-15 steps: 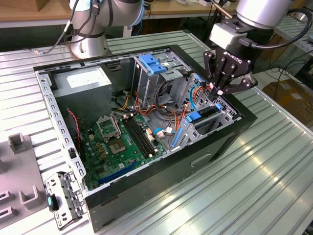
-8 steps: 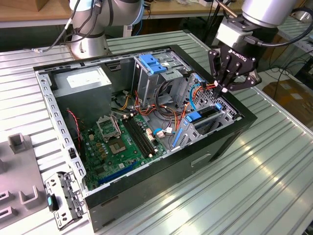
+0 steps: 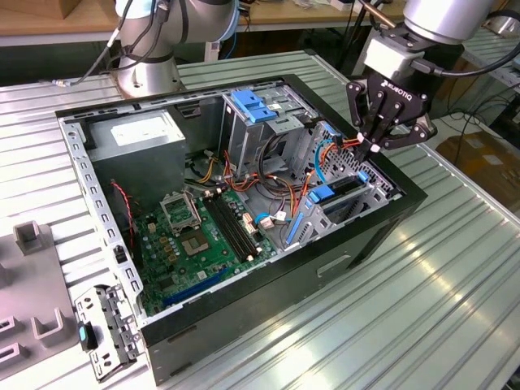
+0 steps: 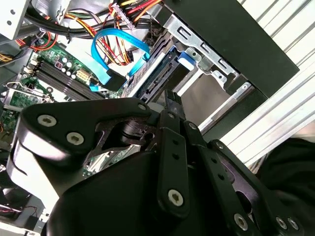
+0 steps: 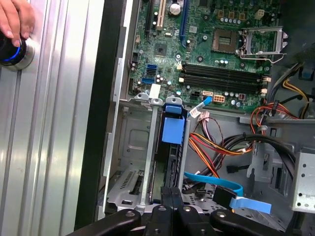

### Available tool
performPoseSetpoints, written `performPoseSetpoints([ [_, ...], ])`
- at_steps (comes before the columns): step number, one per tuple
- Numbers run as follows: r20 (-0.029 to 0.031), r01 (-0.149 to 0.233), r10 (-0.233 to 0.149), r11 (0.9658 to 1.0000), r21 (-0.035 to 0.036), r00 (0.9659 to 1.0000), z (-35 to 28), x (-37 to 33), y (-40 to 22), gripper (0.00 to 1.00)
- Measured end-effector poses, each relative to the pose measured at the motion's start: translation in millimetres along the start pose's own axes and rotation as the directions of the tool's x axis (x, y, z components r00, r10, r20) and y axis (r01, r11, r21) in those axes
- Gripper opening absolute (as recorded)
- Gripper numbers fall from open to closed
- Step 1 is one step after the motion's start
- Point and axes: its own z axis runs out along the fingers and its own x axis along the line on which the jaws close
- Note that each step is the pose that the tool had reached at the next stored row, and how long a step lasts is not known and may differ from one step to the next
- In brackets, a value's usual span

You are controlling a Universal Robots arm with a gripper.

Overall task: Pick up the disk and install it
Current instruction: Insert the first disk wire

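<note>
The case (image 3: pixel 325 268) is lying open on its side on the ribbed table (image 3: pixel 455 309), with the arm reaching in over the end at the exterior view's right. There the metal bay (image 5: pixel 129 147) is holding the disk (image 5: pixel 172 130), which is standing on edge between the bay's rails with its blue carrier tab facing the motherboard (image 5: pixel 216 54). Whether it is seated fully home is not clear.

The gripper (image 3: pixel 370 148) is hovering at the disk's outer end with its fingers (image 5: pixel 165 196) pressed together and nothing visibly between them. It looks more like a pushing tip than a grasp.

A flat blue cable (image 5: pixel 216 179) and a bundle of coloured wires (image 5: pixel 216 147) are trailing just beside the bay. A person's hand (image 5: pixel 15 19) is resting on a button (image 5: pixel 12 51) out on the table (possibly a stop control).

As I judge it, the risks are these:

- **Off-centre push:** it could cock the carrier in its rails and jam it short of latching.
- **Narrow tip:** it could slip off the disk's thin edge into the bay wall.
- **Blue cable:** it could get snagged or pinched if the gripper drifts sideways.
</note>
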Motion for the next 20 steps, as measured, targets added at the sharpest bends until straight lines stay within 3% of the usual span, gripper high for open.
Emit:
performPoseSetpoints([
  [12, 0.0, 0.002, -0.002, 1.0, 0.0, 1.0, 0.0, -0.2, -0.3, 0.11],
  [20, -0.0006, 0.041, -0.041, 0.9992, 0.0013, 0.9992, -0.8, -0.2, -0.4, 0.11],
])
